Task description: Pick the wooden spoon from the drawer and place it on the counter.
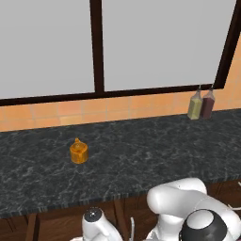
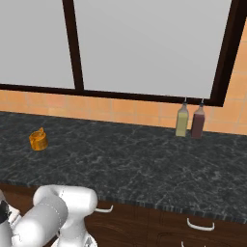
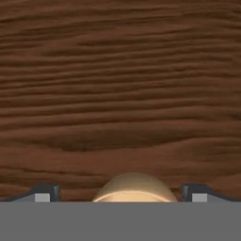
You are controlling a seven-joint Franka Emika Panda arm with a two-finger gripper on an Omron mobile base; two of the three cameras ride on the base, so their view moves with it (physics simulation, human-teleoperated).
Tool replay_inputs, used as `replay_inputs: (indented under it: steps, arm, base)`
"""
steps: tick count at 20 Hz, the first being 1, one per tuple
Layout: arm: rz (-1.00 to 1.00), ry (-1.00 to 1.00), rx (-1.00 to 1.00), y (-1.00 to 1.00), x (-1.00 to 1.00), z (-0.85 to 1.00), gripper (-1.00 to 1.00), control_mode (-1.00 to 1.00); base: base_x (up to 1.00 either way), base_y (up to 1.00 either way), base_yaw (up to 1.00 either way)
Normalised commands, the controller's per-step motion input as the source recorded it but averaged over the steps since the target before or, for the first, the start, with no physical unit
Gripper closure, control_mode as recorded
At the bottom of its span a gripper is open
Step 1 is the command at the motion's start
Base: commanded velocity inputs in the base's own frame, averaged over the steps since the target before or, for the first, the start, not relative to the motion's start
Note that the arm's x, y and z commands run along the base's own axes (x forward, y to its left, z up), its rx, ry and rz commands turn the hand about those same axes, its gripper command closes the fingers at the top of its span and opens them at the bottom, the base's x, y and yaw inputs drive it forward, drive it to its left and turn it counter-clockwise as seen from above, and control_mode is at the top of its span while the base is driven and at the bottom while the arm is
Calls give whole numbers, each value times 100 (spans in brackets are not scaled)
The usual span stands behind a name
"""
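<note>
Tool [image 3: 121,196] spread low over drawer [image 3: 120,94] wood, 2 tips flanking wooden spoon [image 3: 134,188] bowl; pick step underway, closing and lifting toward tabletop [image 1: 141,150] likely next.

Flat, even rendered light, bright in the upper frame and without glare. The desk [image 1: 141,146] stays dark, shadows faint. Edges look slightly soft; wood grain in the hand view blurs close-up.
</note>
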Motion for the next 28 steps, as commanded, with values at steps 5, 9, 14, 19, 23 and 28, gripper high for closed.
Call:
replay_inputs:
  steps: [5, 9, 14, 19, 23, 28]
  arm:
    - [0, 0, 0, 0, 0, -14, 100, -100]
    - [0, 0, 0, 0, 0, 0, 100, -100]
    - [0, -1, 0, -1, -13, 39, 100, -100]
    - [-1, -1, 0, -6, -35, 99, 100, -100]
    - [-3, 0, 0, 0, -18, 100, 100, -100]
    - [-17, 0, 0, -24, 26, 100, 100, -100]
  base:
    - [0, 0, 0]
    - [0, 0, 0]
    - [0, 0, 0]
    - [0, 0, 0]
    - [0, 0, 0]
    - [0, 0, 0]
